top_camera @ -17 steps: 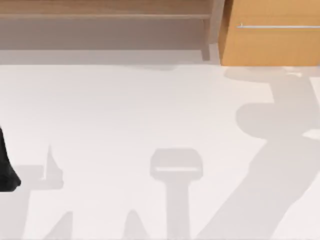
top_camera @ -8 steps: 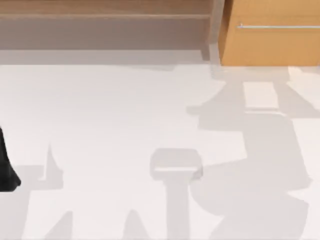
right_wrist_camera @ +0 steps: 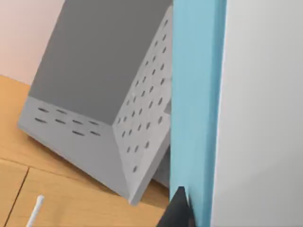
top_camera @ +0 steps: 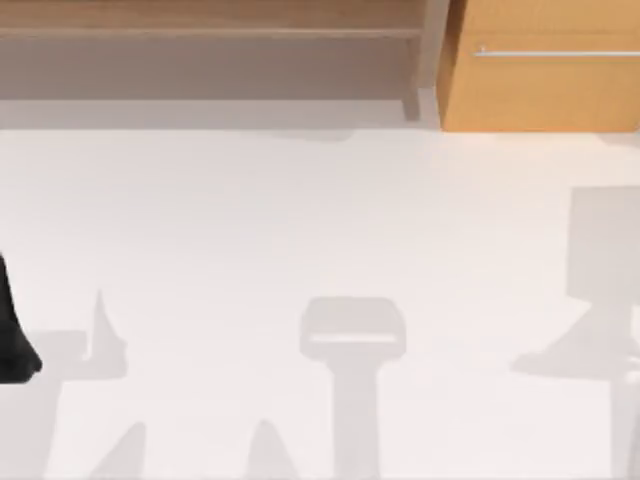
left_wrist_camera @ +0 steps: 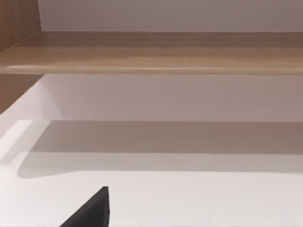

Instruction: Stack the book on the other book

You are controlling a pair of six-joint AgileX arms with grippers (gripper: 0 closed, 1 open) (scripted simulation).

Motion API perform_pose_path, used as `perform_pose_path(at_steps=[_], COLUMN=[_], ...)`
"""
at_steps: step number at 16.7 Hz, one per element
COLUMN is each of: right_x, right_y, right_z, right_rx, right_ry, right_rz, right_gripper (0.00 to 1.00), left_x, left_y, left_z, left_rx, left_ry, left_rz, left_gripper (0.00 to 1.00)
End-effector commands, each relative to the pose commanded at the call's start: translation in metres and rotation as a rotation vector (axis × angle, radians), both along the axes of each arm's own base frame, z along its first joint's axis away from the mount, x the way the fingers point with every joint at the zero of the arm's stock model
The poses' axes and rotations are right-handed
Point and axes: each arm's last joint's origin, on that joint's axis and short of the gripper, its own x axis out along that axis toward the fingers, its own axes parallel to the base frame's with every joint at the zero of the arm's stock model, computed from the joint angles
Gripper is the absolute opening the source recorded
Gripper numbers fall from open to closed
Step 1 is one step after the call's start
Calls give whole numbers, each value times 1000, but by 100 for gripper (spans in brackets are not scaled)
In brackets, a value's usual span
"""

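Observation:
A book with a light blue spine (right_wrist_camera: pixel 196 109) and a white face (right_wrist_camera: pixel 260 113) stands on edge close in the right wrist view. One dark fingertip (right_wrist_camera: pixel 180 208) of my right gripper presses against its spine, so the gripper looks shut on it. A square shadow (top_camera: pixel 605 245) falls on the white table (top_camera: pixel 250 220) at the right edge of the top view. The other book is out of view. My left arm (top_camera: pixel 12 335) sits parked at the table's left edge, and one dark fingertip (left_wrist_camera: pixel 90 213) of it pokes into the left wrist view.
A wooden shelf (top_camera: pixel 200 35) runs along the back of the table. An orange cabinet with a metal handle (top_camera: pixel 540 80) stands at the back right. A grey perforated box (right_wrist_camera: pixel 94 94) rests on a wooden top in the right wrist view.
The large shadow on the table's right side has swept rightward and shrunk to a square patch with a stem at the right edge. The left arm has not moved.

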Motion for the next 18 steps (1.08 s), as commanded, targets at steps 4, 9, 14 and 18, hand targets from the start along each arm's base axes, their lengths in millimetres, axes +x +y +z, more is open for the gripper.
perform_pose_path(at_steps=[4, 9, 14, 18], right_x=[-46, -70, -68, -65], right_y=[23, 36, 37, 36], right_z=[-78, -112, -112, -114], right_rx=[324, 465, 463, 465], right_ry=[186, 284, 283, 284], right_rz=[-44, -64, -61, -64], right_gripper=[0, 0, 0, 0], left_x=[0, 0, 0, 0], left_y=[0, 0, 0, 0], left_z=[0, 0, 0, 0], left_rx=[0, 0, 0, 0], left_ry=[0, 0, 0, 0], left_rz=[0, 0, 0, 0], left_gripper=[100, 100, 100, 100])
